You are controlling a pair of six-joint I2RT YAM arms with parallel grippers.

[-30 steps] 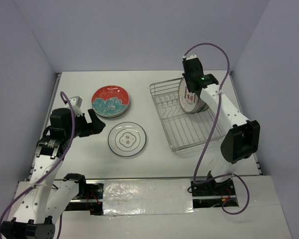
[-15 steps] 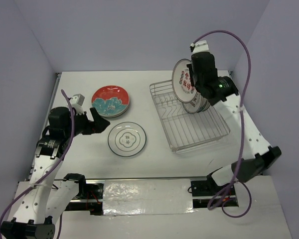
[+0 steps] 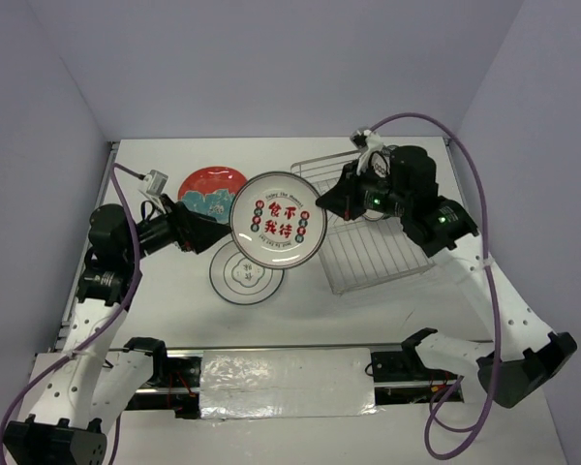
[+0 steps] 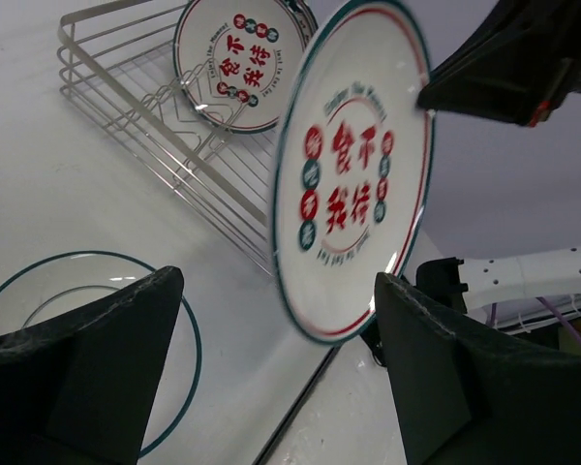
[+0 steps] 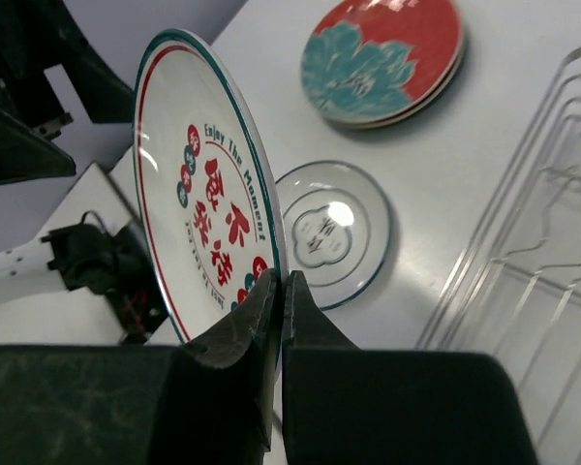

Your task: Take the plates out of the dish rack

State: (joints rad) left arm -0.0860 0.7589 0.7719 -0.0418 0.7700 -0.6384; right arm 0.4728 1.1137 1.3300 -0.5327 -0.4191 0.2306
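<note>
The tabletop (image 3: 300, 320) carries everything under inspection. The dish rack (image 3: 368, 254) sits on its right half, and the left wrist view shows one white plate (image 4: 237, 58) standing upright among the prongs; whether more stand behind it I cannot tell. On the left half lies a stack of red flowered plates (image 3: 208, 186), count not determinable, and nearer to me a single white plate with a dark rim (image 3: 240, 281) lies flat. Between these and the rack, clear of the tabletop and tilted on edge, hangs a patterned white plate (image 3: 277, 220). My right pincer (image 5: 281, 286) is clamped narrow on its rim and carries it alone. My left pincer (image 3: 198, 232) stands wide, gripping nothing, with the carried plate close in front of its jaws. I judge the task well along but not finished: several plates are out and set down, one is in the air mid-transfer, apparently offered to the left side, and at least one has yet to be lifted from the rack.
</note>
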